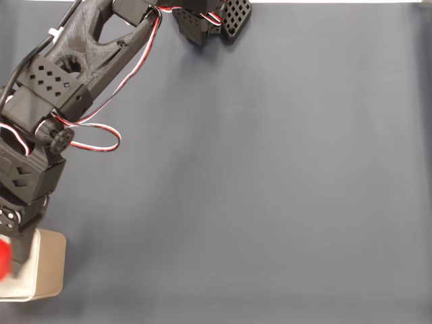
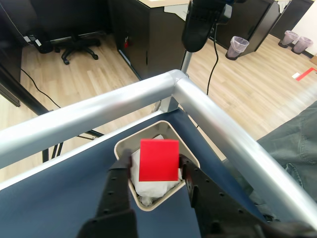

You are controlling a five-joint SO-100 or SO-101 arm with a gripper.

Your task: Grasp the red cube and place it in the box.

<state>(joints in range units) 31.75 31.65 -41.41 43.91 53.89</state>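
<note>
my fixed view looks straight down on the surface (image 1: 270,189) from well above. my wrist view rides behind the pincer (image 2: 158,171), close, facing outward past the surface edge. both share the box (image 1: 50,270).

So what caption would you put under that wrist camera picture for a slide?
Red cube held in the black jaws directly above the tan box, in the blue table's corner by the rail.

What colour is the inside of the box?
White, inside a beige rim; the box shows this best in the wrist view, below the red cube.
</note>
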